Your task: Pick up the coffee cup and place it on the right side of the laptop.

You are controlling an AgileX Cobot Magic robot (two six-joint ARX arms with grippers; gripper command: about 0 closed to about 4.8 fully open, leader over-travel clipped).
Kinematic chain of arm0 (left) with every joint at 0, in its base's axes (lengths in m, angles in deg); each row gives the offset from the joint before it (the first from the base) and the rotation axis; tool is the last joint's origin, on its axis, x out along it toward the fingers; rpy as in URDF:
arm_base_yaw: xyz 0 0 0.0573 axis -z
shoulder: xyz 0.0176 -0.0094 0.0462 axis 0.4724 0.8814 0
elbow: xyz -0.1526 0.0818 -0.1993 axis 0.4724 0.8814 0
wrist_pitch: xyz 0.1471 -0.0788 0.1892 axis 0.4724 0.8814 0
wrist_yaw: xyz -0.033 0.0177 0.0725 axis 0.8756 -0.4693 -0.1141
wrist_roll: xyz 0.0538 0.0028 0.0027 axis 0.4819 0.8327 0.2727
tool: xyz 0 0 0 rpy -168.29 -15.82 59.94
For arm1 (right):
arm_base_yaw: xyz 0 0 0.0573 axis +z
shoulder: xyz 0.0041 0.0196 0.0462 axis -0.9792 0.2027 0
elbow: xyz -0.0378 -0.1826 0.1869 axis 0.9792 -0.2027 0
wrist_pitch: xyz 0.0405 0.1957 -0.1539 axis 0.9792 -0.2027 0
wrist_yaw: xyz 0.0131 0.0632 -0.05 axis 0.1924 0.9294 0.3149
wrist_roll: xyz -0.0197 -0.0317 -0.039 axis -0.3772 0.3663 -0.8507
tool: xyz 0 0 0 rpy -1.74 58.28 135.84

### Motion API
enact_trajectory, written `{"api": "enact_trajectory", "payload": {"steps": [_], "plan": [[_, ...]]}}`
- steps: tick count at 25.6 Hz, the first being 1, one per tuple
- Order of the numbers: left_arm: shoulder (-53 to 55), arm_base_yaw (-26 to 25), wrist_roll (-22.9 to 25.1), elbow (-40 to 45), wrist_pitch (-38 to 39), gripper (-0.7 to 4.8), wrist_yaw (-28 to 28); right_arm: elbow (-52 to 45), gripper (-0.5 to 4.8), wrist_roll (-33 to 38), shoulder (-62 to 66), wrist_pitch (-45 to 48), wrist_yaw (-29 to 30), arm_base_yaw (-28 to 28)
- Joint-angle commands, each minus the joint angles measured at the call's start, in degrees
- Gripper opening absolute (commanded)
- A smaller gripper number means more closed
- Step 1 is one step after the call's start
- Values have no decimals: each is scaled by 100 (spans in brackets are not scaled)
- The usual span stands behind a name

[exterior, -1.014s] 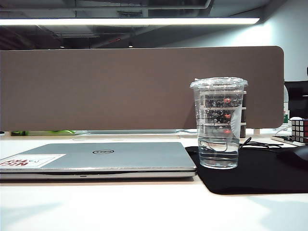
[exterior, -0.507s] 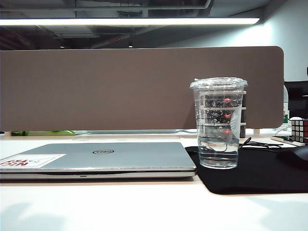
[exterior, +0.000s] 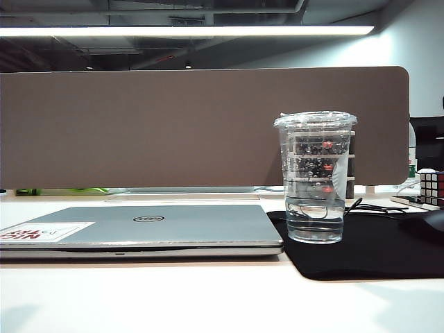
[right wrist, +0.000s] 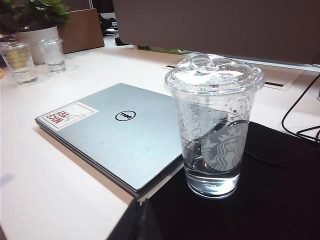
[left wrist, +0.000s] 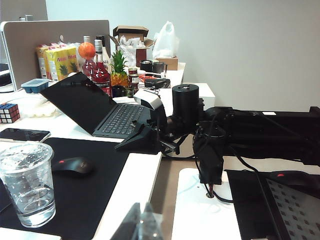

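Left gripper [left wrist: 142, 220]: only the dark fingertips poke into the edge of the left wrist view, pressed together, nothing between them. Closed, empty, touching nothing. It hangs over the gap between the desk edge and a white panel, well apart from the cup.

Right gripper [right wrist: 142, 220]: only a dark tip shows at the frame edge of the right wrist view, over the boundary of the white desk [right wrist: 45, 175] and the black mouse mat [right wrist: 270, 200]. Fingers are together, the jaws closed. Nothing held, no contact with the cup.

The tall clear plastic coffee cup with flat clear lid [exterior: 316, 177] [left wrist: 27, 182] [right wrist: 215, 125] stands upright on the black mouse mat [exterior: 374, 253], just beside the right edge of the slim silver-grey Dell laptop [exterior: 146, 229] [right wrist: 120, 135]. A little clear liquid sits in the bottom, droplets on the lid, and a faint printed logo on the wall. The laptop is shut and flat, with the white-and-red sticker [right wrist: 65, 114] at one corner.

Hidden or cut off:
- Neither arm appears in the exterior view.
- Laptop's left end is cropped there.
- Black mouse [left wrist: 72, 165] is clear in the left wrist view, but only a dark sliver at the exterior view's right edge.
- Rubik's cube [exterior: 431, 187] is partly cropped.
- Items seen through the cup are distorted and unreadable.
- Dark robot hardware [left wrist: 210, 140] fills the middle of the left wrist view; which parts are which is hard to sort.
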Motion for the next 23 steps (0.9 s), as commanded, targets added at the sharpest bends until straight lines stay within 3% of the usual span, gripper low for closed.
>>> {"api": "enact_trajectory", "payload": {"steps": [1, 7, 9, 13, 17, 20, 22, 23], "plan": [[-4, -9, -66, -17, 33, -5, 0, -37, -1, -4, -11, 94, -13, -2], [-63, 31, -560, -17, 33, -5, -48, -37, -1, -4, -11, 94, -13, -2], [-157, 63, -496, -17, 33, -5, -426, -37, -1, -4, -11, 94, -13, -2], [-323, 234, -415, 2, 28, -5, -1827, -37, -1, -4, -11, 94, -13, -2], [-393, 726, -542, 531, -741, -5, -2017, -37, -1, -4, -11, 94, -13, -2], [-623, 863, -1451, 896, -1561, -5, -2693, -37, -1, -4, -11, 94, -13, -2], [-914, 863, -3104, 1040, -2634, -5, -4116, -37, -1, -4, -11, 94, -13, -2], [-973, 863, -3515, 1038, -2903, -5, -4629, -37, -1, -4, -11, 94, -13, -2]]}}
